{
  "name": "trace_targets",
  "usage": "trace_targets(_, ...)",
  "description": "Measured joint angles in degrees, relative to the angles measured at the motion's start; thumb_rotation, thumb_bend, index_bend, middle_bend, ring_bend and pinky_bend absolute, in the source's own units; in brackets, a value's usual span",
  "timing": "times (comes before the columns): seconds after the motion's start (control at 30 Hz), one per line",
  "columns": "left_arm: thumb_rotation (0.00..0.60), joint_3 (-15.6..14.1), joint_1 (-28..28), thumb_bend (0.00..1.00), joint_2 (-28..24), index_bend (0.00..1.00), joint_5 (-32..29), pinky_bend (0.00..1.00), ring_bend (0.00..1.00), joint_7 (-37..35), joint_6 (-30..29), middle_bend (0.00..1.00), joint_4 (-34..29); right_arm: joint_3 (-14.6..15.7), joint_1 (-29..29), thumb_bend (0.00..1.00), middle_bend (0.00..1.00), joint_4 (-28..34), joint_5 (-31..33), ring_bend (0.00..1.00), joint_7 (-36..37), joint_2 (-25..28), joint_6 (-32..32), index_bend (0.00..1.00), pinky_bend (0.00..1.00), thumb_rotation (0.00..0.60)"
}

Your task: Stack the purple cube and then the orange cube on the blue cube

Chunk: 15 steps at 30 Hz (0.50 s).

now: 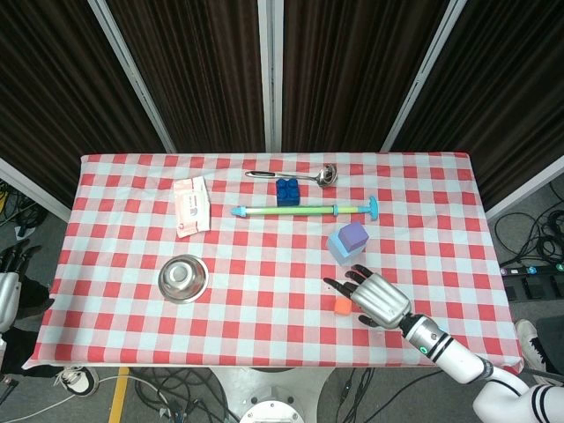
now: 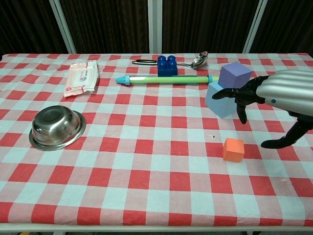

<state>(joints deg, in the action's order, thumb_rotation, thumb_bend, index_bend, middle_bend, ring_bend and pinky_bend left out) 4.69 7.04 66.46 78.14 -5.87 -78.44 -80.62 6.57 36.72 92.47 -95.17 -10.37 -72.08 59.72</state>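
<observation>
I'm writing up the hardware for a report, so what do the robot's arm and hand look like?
The right hand has a silver metallic back and black fingers. Its forearm is white with black bands and a small green light near the wrist. The left hand shows a silver-grey back and black fingers.

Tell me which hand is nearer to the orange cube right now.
Right. The right hand hovers open beside the orange cube, not touching it. The left hand sits off the table's far left edge, well away from it.
</observation>
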Motion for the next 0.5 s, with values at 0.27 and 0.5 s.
trace_targets(0.27,0.6,-0.03,0.12,0.08,0.33,0.22,0.34,0.28,0.12,-1.92,0.43,0.19,1.24,-0.66,-4.99,0.12,0.44,-1.25,1.38,0.2,-6.62,-5.27,4.91,0.0,0.14,0.6)
trace_targets(0.5,0.6,-0.12,0.13,0.08,0.76,0.22,0.41,0.28,0.12,-3.75,0.94,0.19,2.87,-1.97,-9.21,0.12,0.44,-0.51,7.48,0.2,-12.85,-9.24,6.75,0.0,0.14,0.6)
